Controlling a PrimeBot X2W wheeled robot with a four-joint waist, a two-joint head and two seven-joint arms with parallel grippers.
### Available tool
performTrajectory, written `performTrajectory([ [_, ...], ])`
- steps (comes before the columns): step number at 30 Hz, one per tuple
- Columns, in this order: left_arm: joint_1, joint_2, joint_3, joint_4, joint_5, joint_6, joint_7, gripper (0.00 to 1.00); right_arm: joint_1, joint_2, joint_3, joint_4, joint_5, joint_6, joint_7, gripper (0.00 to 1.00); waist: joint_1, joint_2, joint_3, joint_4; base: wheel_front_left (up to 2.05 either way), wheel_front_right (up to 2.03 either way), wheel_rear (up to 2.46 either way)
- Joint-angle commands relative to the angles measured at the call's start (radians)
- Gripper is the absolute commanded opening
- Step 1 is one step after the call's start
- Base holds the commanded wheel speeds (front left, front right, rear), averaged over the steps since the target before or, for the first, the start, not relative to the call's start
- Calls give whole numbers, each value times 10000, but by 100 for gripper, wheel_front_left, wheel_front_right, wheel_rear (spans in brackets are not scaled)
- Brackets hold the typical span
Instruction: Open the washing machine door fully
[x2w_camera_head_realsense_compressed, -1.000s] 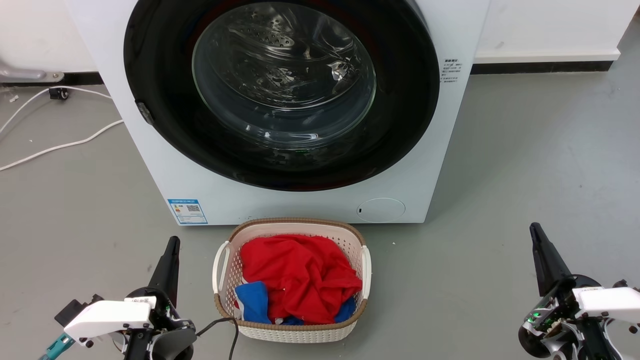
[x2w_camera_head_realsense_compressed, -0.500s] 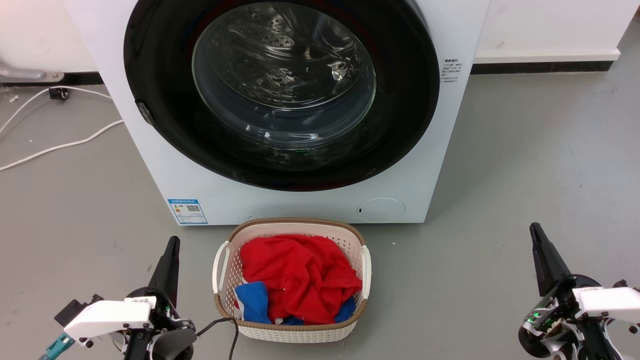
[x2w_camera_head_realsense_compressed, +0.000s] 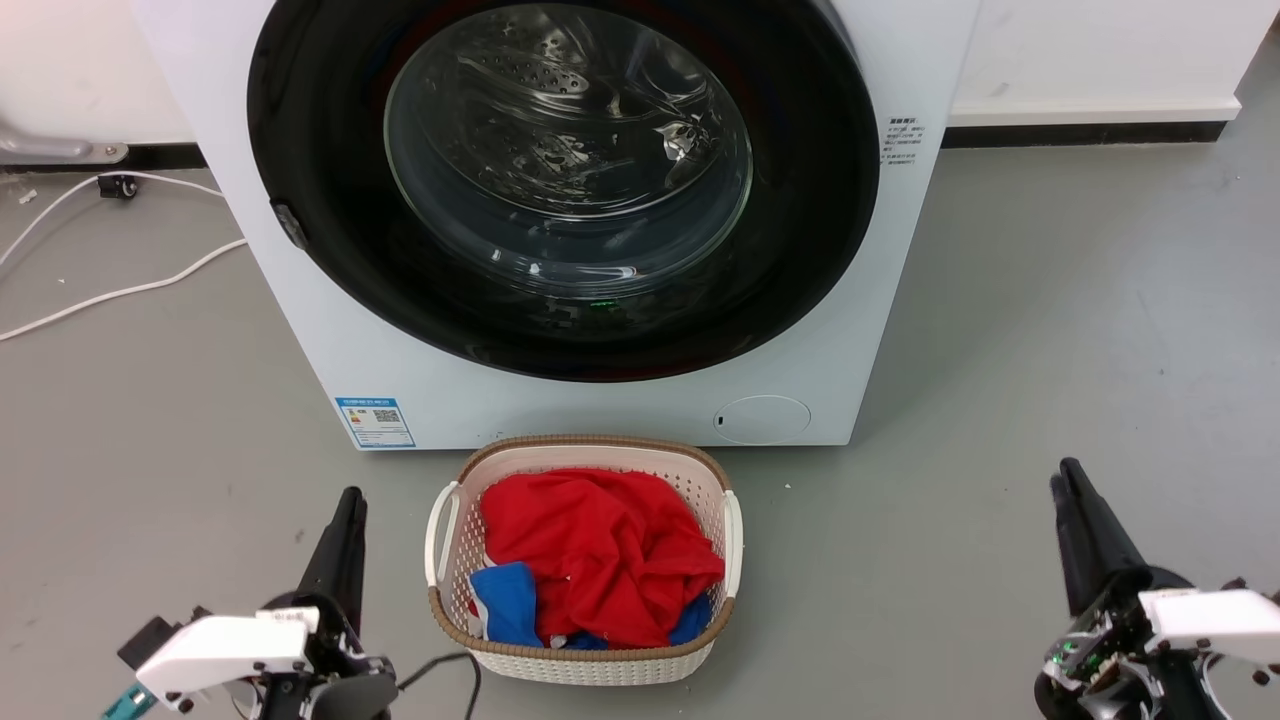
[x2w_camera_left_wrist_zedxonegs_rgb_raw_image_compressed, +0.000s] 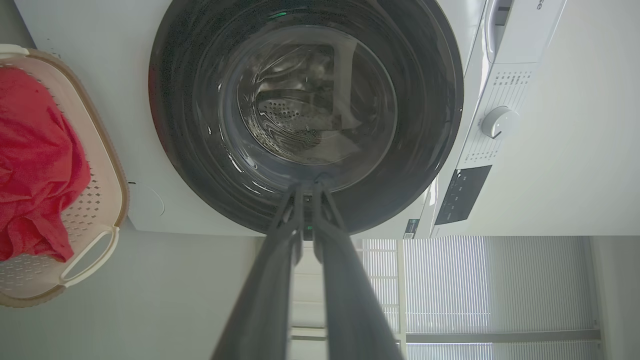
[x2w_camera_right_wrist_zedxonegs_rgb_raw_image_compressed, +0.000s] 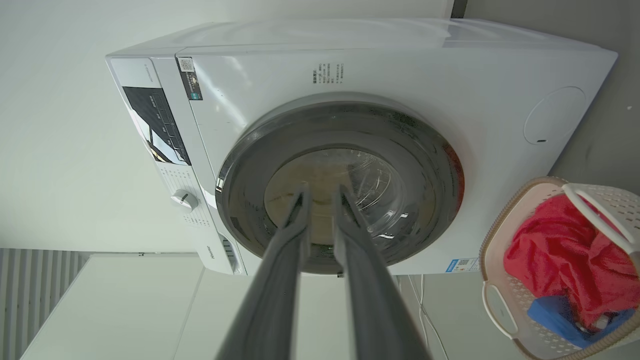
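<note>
The washing machine door (x2w_camera_head_realsense_compressed: 320, 200) is a big glossy black disc with a clear glass bowl (x2w_camera_head_realsense_compressed: 567, 150) at its centre, lying shut against the white machine front (x2w_camera_head_realsense_compressed: 900, 260). A small grey catch (x2w_camera_head_realsense_compressed: 290, 225) sits on the door's left edge. My left gripper (x2w_camera_head_realsense_compressed: 350, 497) is held level at lower left, well short of the door, fingers together and empty. My right gripper (x2w_camera_head_realsense_compressed: 1062, 475) is at lower right, equally far back, fingers slightly apart and empty. The left wrist view has the left gripper (x2w_camera_left_wrist_zedxonegs_rgb_raw_image_compressed: 306, 189) in front of the door (x2w_camera_left_wrist_zedxonegs_rgb_raw_image_compressed: 175, 100). In the right wrist view, the right gripper (x2w_camera_right_wrist_zedxonegs_rgb_raw_image_compressed: 321, 190) lines up with the door (x2w_camera_right_wrist_zedxonegs_rgb_raw_image_compressed: 240, 200).
A white basket (x2w_camera_head_realsense_compressed: 585, 442) of red and blue laundry (x2w_camera_head_realsense_compressed: 600, 550) stands on the grey floor right before the machine, between my arms. White cables (x2w_camera_head_realsense_compressed: 120, 292) lie on the floor at the left. A small round white flap (x2w_camera_head_realsense_compressed: 762, 419) sits low on the machine front.
Both grippers have sunk a little toward the bottom of the head view. The right gripper's two tips now show apart. The door has not moved.
</note>
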Motion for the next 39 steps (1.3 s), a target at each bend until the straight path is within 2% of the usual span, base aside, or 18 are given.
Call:
performTrajectory([
  [1,-53,8,-83,-87,-6,0,-53,100,-36,-4,18,-108,-10,0,-36,100,0,0,2,-2,0,0,0],
  [10,-94,11,-705,-352,123,0,-536,100,135,-26,251,-455,-187,1,-417,100,0,0,8,-7,0,0,0],
  [19,-68,13,-1002,-657,1258,-1,-947,100,247,-276,603,-706,-982,2,-922,100,0,0,5,11,0,0,0],
  [31,109,15,-951,-1205,3290,-1,-1395,100,321,-483,960,-1014,-3558,3,-1395,100,0,0,-11,21,0,0,0],
  [39,91,17,-1449,-1359,5796,280,-1729,100,368,-524,939,-1206,-6032,4,-1715,100,0,0,-11,43,0,0,0],
])
